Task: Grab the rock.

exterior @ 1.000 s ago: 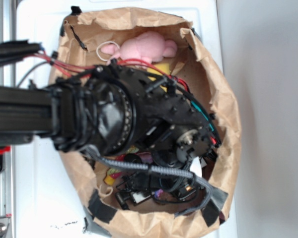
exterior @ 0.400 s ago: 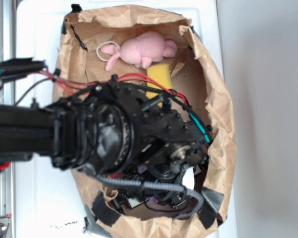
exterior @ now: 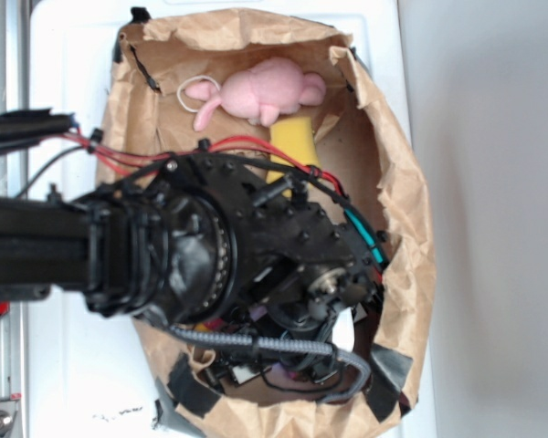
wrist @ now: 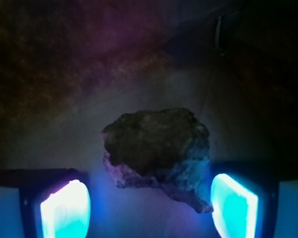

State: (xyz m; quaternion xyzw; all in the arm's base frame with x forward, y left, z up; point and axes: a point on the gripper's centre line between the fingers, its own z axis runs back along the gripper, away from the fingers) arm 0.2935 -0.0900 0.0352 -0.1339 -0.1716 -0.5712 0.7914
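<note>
Below the claw [wrist: 149, 206], in the wrist view, the rock [wrist: 159, 153] lies on the bag floor between the two glowing fingers [wrist: 64, 210], nearer the right-hand one and seemingly just touching or overlapping its inner edge, with a clear gap on the left-hand side. The claw stands wide, holding nothing; its jaws flank the rock without yet pressing it. Seen from outside, the arm [exterior: 210, 255] reaches down into a crumpled paper bag [exterior: 402, 210] resting on a white counter [exterior: 73, 365], and its bulk hides both claw and rock from that view. Beyond the wrist, toward the far end of the bag, lie a pink plush [exterior: 265, 89] and a yellow sponge [exterior: 294, 146], both well apart from the claw's reach.

Judged step: final approach, with the claw straddling the target before closing. How low the fingertips sit against the rock cannot be told from the dim wrist picture. The next move probably calls for a slight further descent if needed, a small shift to centre the rock, then closing the jaws across its lumpy middle; the irregular surface may let it twist or slip.
</note>
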